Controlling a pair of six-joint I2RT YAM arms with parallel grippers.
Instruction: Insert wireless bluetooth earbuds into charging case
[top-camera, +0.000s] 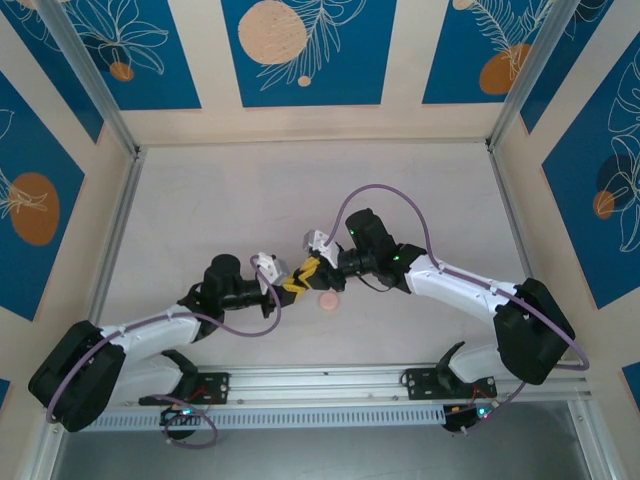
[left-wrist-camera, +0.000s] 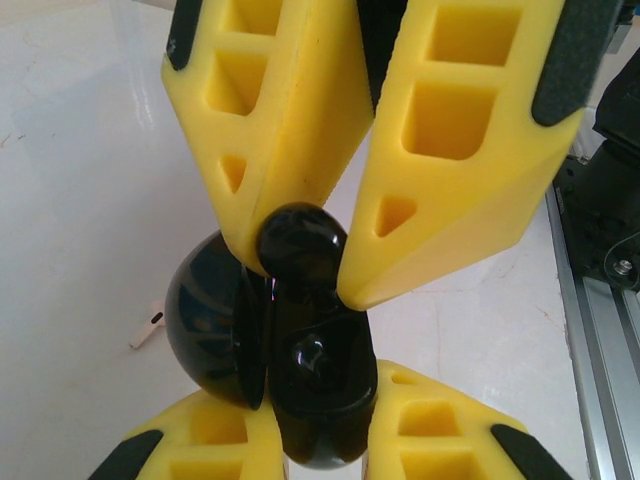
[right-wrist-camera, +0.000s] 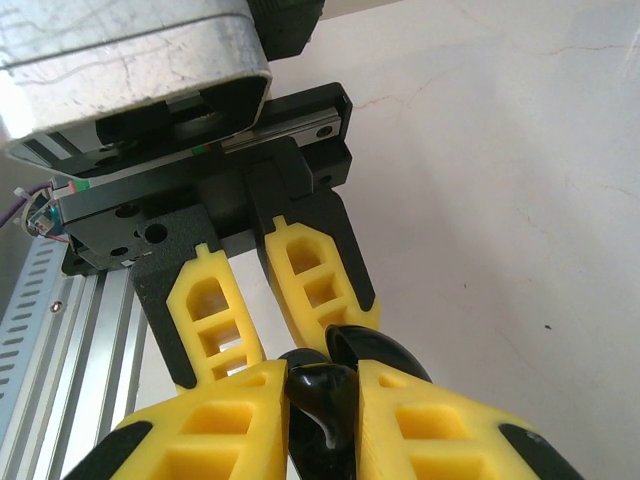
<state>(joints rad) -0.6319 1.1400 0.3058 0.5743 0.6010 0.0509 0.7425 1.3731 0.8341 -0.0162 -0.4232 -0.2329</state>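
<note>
Right pincer (left-wrist-camera: 300, 275) pinches a black earbud (left-wrist-camera: 300, 240) by its round head, right at the mouth of the open black case (left-wrist-camera: 315, 360); whether the bud is seated yet I cannot tell. Left pincer (left-wrist-camera: 320, 392) clamps the case body, with the lid (left-wrist-camera: 205, 320) swung aside. To do this well, hold the case dead steady, line the bud up squarely over it, press straight in gently, and let go only once it sits flush. A pale pink earbud (left-wrist-camera: 150, 325) lies on the counter (left-wrist-camera: 80, 200) nearby.
</note>
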